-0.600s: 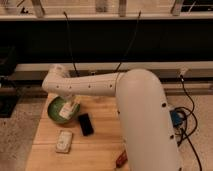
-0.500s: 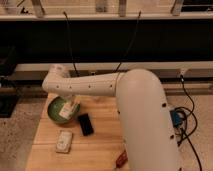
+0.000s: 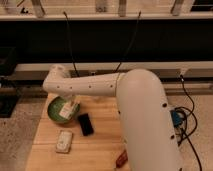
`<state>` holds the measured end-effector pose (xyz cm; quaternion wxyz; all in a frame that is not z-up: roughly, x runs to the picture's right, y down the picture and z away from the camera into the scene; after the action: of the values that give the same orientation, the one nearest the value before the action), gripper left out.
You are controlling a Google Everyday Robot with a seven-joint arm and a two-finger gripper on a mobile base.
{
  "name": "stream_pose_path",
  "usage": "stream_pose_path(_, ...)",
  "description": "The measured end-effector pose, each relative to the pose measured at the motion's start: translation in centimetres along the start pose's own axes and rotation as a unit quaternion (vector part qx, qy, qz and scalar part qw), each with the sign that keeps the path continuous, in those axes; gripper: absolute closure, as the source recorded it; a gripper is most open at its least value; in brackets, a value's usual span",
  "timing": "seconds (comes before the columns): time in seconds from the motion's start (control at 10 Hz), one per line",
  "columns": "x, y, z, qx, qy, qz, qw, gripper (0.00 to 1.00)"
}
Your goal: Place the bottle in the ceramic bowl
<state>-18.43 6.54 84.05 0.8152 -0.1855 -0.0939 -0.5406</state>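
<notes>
The green ceramic bowl [image 3: 54,109] sits at the back left corner of the wooden table [image 3: 100,145]. My white arm reaches in from the right and bends down over it. My gripper [image 3: 69,106] is over the right side of the bowl, just above its inside. A small whitish oblong shape [image 3: 67,112], apparently the bottle, is at the gripper's tip inside the bowl's rim. I cannot tell whether it is held or resting in the bowl.
A black slab [image 3: 85,124] lies just right of the bowl. A flat whitish-grey packet [image 3: 63,141] lies in front of the bowl. A reddish-brown elongated object [image 3: 121,159] lies near the table's front edge. Cables [image 3: 186,125] hang at the right.
</notes>
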Motion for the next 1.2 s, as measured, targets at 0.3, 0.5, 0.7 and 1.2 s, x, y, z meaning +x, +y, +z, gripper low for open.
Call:
stream_pose_path(0.3, 0.11, -0.05, 0.09, 0.003, 0.000, -0.004, 1.0000, 0.87)
stream_pose_path(0.5, 0.19, -0.08, 0.14, 0.006, 0.000, -0.007, 1.0000, 0.87)
stream_pose_path(0.7, 0.18, -0.12, 0.16, 0.008, 0.001, -0.011, 0.9999, 0.87)
stream_pose_path(1.2, 0.32, -0.22, 0.26, 0.014, 0.002, -0.018, 0.9997, 0.87)
